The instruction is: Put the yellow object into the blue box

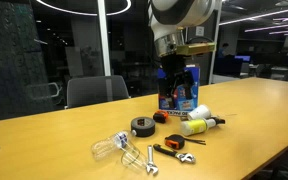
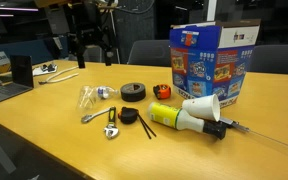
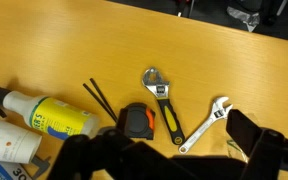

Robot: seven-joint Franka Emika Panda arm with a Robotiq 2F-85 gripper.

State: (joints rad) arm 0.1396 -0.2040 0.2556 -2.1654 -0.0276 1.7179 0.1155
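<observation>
The yellow object (image 1: 197, 126) lies on its side on the wooden table, dark end outward, touching a white cone cup (image 1: 200, 112). It also shows in an exterior view (image 2: 170, 116) and at the left of the wrist view (image 3: 56, 118). The blue box (image 1: 180, 90) stands upright behind it and is large in an exterior view (image 2: 214, 62). My gripper (image 1: 174, 72) hangs well above the table, in front of the box as seen in an exterior view. It also shows in an exterior view (image 2: 89, 45). In the wrist view its dark fingers (image 3: 174, 162) are apart with nothing between them.
An orange-black tape measure (image 3: 136, 120), a yellow-handled wrench (image 3: 162, 100), a silver wrench (image 3: 206, 125) and two thin black sticks (image 3: 99, 100) lie below the gripper. A black tape roll (image 1: 142, 126) and a clear bottle (image 1: 109, 147) lie further off. Chairs (image 1: 96, 90) stand behind the table.
</observation>
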